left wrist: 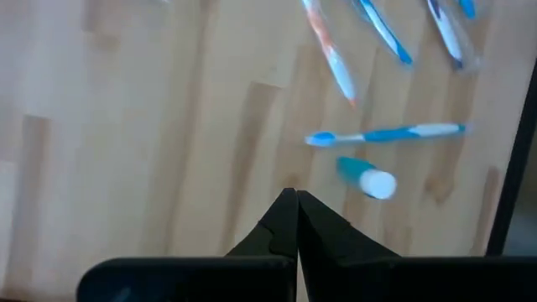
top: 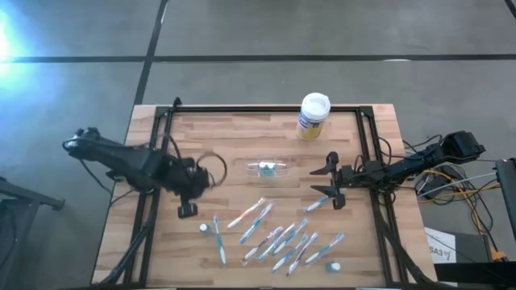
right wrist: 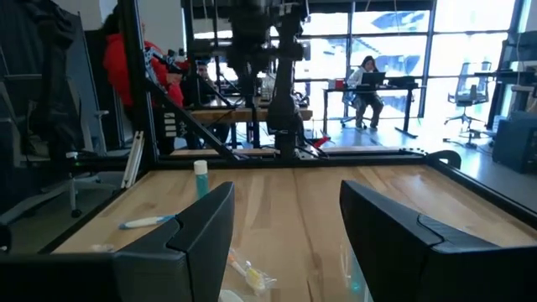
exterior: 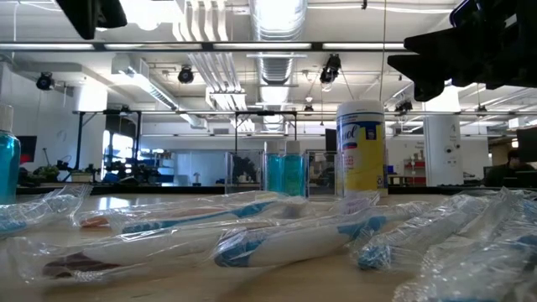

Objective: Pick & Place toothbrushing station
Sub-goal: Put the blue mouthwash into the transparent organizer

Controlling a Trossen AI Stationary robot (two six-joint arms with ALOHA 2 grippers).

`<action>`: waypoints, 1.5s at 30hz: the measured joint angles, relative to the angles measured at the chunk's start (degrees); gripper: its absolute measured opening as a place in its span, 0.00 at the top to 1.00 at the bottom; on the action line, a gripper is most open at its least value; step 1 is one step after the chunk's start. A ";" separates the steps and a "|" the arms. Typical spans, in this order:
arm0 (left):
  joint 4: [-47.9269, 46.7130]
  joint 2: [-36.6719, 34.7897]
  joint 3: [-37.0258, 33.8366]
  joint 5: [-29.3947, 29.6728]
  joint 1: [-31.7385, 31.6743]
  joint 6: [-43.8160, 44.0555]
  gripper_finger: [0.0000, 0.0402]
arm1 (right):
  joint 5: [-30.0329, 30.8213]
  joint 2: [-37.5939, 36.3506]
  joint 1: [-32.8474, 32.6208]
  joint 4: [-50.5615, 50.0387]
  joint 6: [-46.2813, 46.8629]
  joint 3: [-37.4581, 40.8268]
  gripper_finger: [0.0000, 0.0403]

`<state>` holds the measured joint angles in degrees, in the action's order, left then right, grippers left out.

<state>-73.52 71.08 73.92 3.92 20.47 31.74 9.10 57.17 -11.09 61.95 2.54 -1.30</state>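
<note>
The small clear holder (top: 270,168) lies on the wood at the table's middle, with something teal inside it; in the low view the holder (exterior: 285,172) shows far back. Several wrapped white-blue-pink toothbrushes (top: 274,238) lie scattered along the near half. A tiny teal-and-white tube (top: 205,229) stands at their left, and another tube (top: 334,266) is at the near right. My left gripper (top: 188,208) hangs shut over bare wood, left of the brushes; its wrist view shows my left gripper (left wrist: 295,201) short of a tube (left wrist: 367,178). My right gripper (top: 330,181) stands open and level, right of the holder.
A white-lidded canister (top: 314,115) with a yellow-blue label stands at the far edge, right of centre. A black frame (top: 161,121) runs around the tabletop. One wrapped toothbrush (top: 318,203) lies just beside my right gripper's fingers. People sit at desks (right wrist: 369,80) in the room behind.
</note>
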 joint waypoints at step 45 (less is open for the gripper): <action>5.99 22.80 5.46 -8.40 13.07 12.28 0.43 | 0.07 -0.02 2.07 0.47 -5.50 0.00 0.47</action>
<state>-67.53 93.88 79.37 -4.48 33.54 44.03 9.18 57.14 -9.02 62.42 -2.96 -1.30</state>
